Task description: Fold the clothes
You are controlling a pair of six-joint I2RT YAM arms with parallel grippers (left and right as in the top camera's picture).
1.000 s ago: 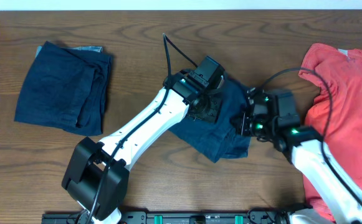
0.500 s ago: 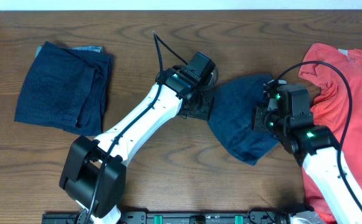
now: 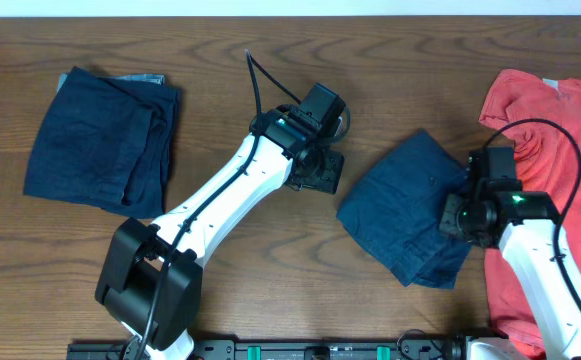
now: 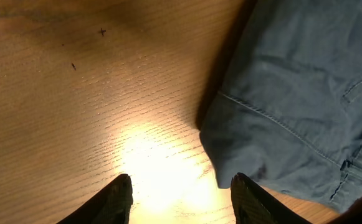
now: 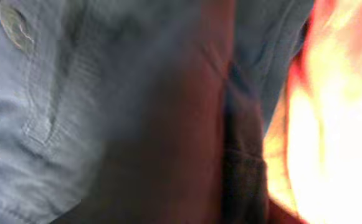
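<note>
The navy shorts (image 3: 405,205) lie folded on the table right of centre, fly and seams showing in the left wrist view (image 4: 293,93). My left gripper (image 3: 320,172) hangs over bare wood just left of them, open, with nothing between its fingers (image 4: 121,199). My right gripper (image 3: 462,215) sits at the shorts' right edge. Its wrist view is blurred: navy cloth (image 5: 37,93) with a button fills the left side and a dark band covers the middle, so the jaws cannot be made out. A second navy garment (image 3: 100,140) lies folded at the far left.
A red shirt (image 3: 555,150) lies spread at the right edge of the table, right beside the right arm, and shows bright in the right wrist view (image 5: 330,124). The table (image 3: 270,50) is dark wood. A black rail runs along the front edge.
The right gripper has carried the shorts to the right, away from the left gripper, and they now lie flatter and folded. The left gripper shifted slightly left, then held still.
</note>
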